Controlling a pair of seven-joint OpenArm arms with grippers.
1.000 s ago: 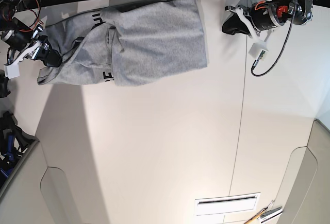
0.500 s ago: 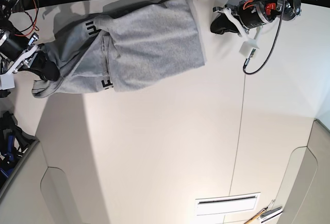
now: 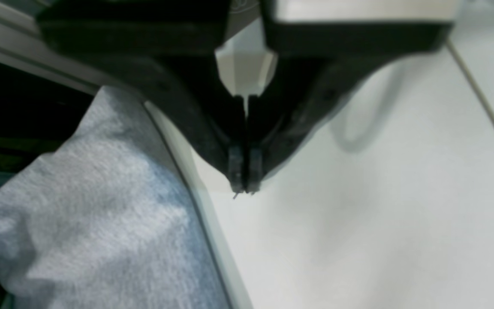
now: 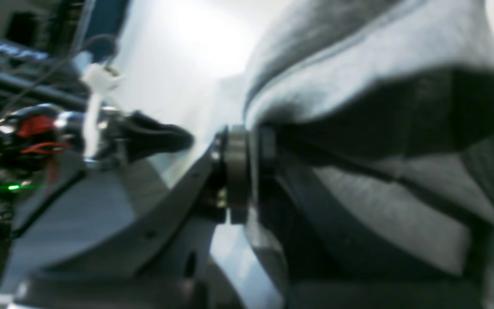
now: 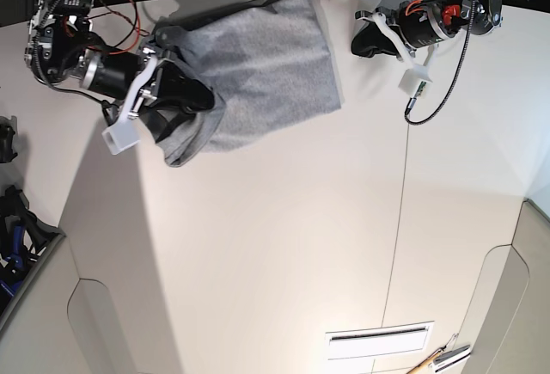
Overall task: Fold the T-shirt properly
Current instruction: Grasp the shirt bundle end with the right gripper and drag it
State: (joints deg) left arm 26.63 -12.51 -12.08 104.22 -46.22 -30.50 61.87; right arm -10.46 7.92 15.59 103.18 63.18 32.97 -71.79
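1. The T-shirt (image 5: 258, 69) lies at the far edge of the table (image 5: 284, 245), left of centre, and its far part hangs over that edge. I see only plain grey cloth here, no lettering.

2. My right gripper (image 5: 196, 97) has its jaws pinched on the shirt's left portion. In the right wrist view grey fabric drapes over the jaws, and in the base view cloth is bunched up and hangs from them above the shirt's left half. I judge this to be the carry-over of the left side toward the middle: a lengthwise fold in progress.

3. My left gripper (image 3: 243, 189) is pressed together with nothing between its tips. It sits over bare table just right of the shirt's right edge, apart from the cloth.

4. The next move, as I read it, calls for the right arm to bring the held edge further right and lay it flat, lined up with the body of the shirt, before letting go. The bunched fold near the jaws may need smoothing.

5. The risk is dragging the shirt further off the far edge.
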